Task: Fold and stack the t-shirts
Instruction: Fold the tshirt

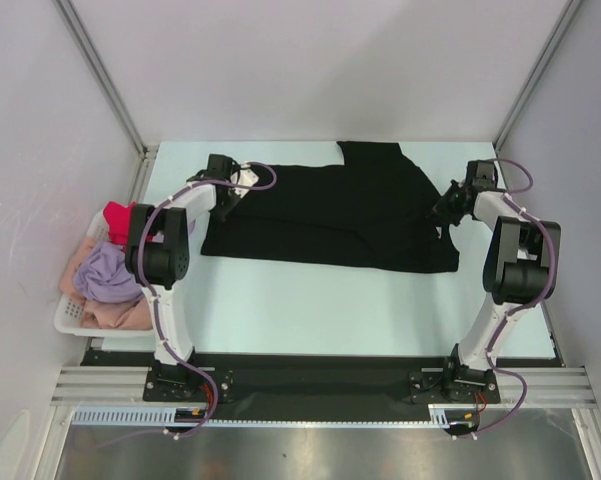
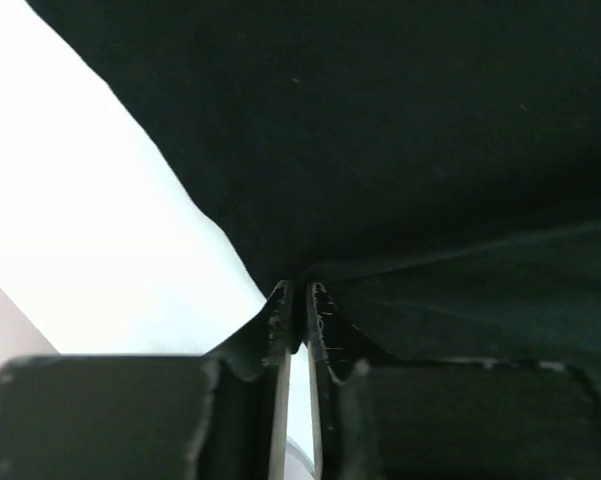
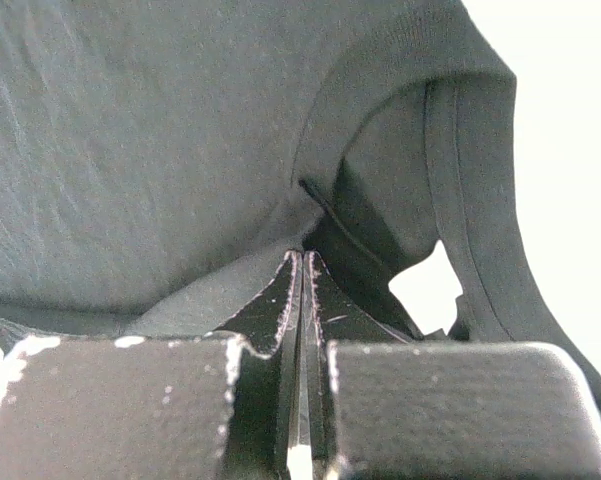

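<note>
Quick count from my end: four shirts, one basket, two arms. One big black cloth t-shirt (image 1: 330, 215) lies spread on the pale desk (image 1: 310, 300), towards the back, with part of it doubled over at the far right. The other three are piled in the white plastic lattice basket (image 1: 65, 318) off the desk's left edge: a red cloth shirt (image 1: 118, 220) at the far end, a lavender cloth shirt (image 1: 108, 272) bunched in the middle, and a pale pink cloth shirt (image 1: 110, 315) underneath and nearest me.

The right gripper (image 3: 302, 262) is pressed together, pinching the black shirt near its collar at the right end. The left gripper (image 2: 300, 300) sits at the shirt's left edge with just a thin slit between its fingers (honestly can't tell if it has any fabric).
</note>
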`<state>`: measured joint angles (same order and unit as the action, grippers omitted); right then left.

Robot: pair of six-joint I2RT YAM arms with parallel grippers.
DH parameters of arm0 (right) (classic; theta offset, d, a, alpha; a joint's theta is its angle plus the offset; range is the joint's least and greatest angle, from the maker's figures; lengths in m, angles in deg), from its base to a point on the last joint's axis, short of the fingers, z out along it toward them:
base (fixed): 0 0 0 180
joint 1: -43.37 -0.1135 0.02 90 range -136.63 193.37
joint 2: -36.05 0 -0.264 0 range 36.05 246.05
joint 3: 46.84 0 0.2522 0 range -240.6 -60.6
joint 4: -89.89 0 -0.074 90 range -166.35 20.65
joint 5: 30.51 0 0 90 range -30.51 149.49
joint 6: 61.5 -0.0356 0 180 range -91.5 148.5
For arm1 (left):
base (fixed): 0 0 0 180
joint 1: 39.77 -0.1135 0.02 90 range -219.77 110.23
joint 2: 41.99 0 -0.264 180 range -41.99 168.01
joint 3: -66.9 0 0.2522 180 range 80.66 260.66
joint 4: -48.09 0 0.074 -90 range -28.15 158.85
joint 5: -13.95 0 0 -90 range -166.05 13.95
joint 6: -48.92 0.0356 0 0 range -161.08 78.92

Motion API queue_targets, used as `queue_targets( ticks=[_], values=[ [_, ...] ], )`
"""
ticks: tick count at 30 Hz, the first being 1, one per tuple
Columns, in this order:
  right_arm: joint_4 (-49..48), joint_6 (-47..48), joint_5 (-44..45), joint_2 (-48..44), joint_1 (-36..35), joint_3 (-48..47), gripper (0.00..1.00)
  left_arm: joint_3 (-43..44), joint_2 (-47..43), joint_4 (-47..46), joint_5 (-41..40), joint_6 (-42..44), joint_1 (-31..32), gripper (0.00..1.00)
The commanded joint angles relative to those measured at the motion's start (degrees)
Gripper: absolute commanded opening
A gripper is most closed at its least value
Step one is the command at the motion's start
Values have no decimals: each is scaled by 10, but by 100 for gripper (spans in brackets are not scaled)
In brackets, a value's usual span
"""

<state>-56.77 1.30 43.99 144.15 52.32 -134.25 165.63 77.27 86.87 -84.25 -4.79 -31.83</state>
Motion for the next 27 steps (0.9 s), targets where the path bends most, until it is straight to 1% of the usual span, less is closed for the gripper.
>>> queue_targets(
  ticks=[1,2,3,4,5,6,7,8,9,10,12,13,14,15,16,17,18,20,22,23,24,27],
  values=[
    [-30,-24,6,15,-2,-41,0,33,9,-1,-22,-21,-8,15],
    [-30,-25,19,17,-3,-47,0,40,13,0,-23,-23,-8,16],
    [-30,-24,22,21,-5,-61,0,44,17,2,-24,-27,-8,19],
    [-29,-23,25,26,-9,-71,10,48,18,5,-25,-30,-8,24],
    [-15,-22,27,36,-9,-81,20,54,21,8,-25,-35,-8,31],
    [-4,-16,29,41,-10,-100,32,56,21,10,-23,-37,-8,44],
    [14,-14,35,42,-10,-105,47,56,19,11,-21,-39,-8,50],
    [21,-11,53,36,-8,-106,52,56,16,12,-18,-41,-8,55],
    [24,-8,62,30,-5,-104,54,56,5,14,-14,-46,-8,61],
    [30,-7,69,20,-2,-94,56,56,-3,17,0,-47,-8,64],
    [34,-11,83,-20,14,-77,57,53,-19,21,20,-54,-8,69],
    [36,-17,85,-36,20,-48,57,50,-41,22,32,-53,-8,70],
    [38,-18,91,-73,31,-32,57,42,-67,21,60,-54,-7,73],
    [40,-18,95,-93,34,-11,57,37,-68,22,72,-53,-7,73],
    [40,-17,107,-111,36,9,57,32,-92,24,90,-49,-6,74],
    [40,-15,113,-133,39,54,57,16,-108,25,113,-43,-4,75],
    [40,-13,115,-167,44,74,57,5,-123,22,118,-40,-2,76],
    [43,-12,121,-197,49,112,57,-28,-168,24,139,-30,1,77],
    [41,-14,120,-230,52,165,57,-56,-197,32,160,5,1,75],
    [39,-17,120,-239,52,181,57,-93,-223,40,170,22,3,74],
    [36,-19,119,-247,52,211,57,-114,-235,43,172,60,5,71],
    [17,-24,121,-259,55,257,57,-201,-256,52,132,129,18,71]
  ],
)
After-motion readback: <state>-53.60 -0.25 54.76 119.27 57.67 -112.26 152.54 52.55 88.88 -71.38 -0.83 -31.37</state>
